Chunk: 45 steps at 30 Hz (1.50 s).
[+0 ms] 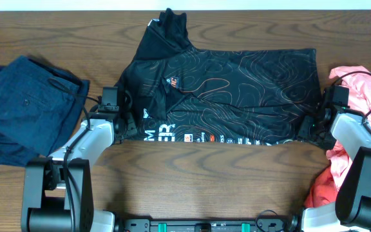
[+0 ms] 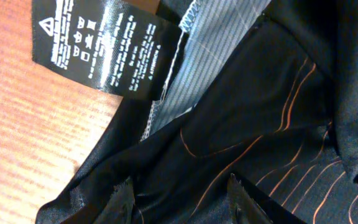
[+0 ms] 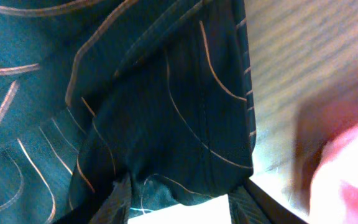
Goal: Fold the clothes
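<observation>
The black jersey (image 1: 237, 90) with orange-and-white contour lines lies spread across the middle of the table, its white lettering along the front edge. My left gripper (image 1: 122, 122) is at its left edge. In the left wrist view its fingers (image 2: 180, 193) stand wide apart with jersey cloth (image 2: 253, 112) between them, and a black care label (image 2: 101, 46) shows. My right gripper (image 1: 319, 122) is at the jersey's right edge. In the right wrist view its fingers (image 3: 180, 196) are also apart around the cloth's edge (image 3: 135, 93). The coral-pink garment (image 1: 359, 90) lies bunched at the right, partly under my right arm.
Folded navy trousers (image 1: 24, 103) lie at the left of the wooden table (image 1: 205, 174). The pink garment also shows as a blur in the right wrist view (image 3: 353, 168). Both arm bases stand at the front edge.
</observation>
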{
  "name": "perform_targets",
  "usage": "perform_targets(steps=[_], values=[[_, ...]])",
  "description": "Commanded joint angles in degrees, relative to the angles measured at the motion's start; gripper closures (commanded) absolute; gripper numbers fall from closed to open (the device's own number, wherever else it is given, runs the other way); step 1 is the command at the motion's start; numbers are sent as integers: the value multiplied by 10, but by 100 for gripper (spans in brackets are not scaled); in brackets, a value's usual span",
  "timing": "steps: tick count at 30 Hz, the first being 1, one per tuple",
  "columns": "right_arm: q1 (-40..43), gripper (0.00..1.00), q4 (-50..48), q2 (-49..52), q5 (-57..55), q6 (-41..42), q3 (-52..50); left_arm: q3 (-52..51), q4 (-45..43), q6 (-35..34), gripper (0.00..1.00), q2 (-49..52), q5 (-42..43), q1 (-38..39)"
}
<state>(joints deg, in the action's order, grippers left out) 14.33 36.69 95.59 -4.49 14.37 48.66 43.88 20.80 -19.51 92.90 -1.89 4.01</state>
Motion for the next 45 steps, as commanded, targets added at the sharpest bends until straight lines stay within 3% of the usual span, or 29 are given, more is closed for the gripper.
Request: perform_targets(steps=[1,8,19,22,27,34,45], values=[[-4,53,42,26,-24,2,-25,-33,40,-11,50,14,-1,-3],[-3,50,113,26,-133,69,-25,-33,135,-29,56,14,-1,-11],[-4,50,148,7,-143,100,-20,-7,195,-20,55,-60,0,-17],[-5,48,148,-27,-116,87,3,23,195,-7,42,-108,5,-17],[-5,37,144,-91,-16,56,70,105,169,21,34,-117,47,-15],[-5,27,132,-155,112,-53,124,269,84,104,21,20,75,-14],[-5,26,148,-174,144,-63,125,459,-83,137,15,313,144,-15]])
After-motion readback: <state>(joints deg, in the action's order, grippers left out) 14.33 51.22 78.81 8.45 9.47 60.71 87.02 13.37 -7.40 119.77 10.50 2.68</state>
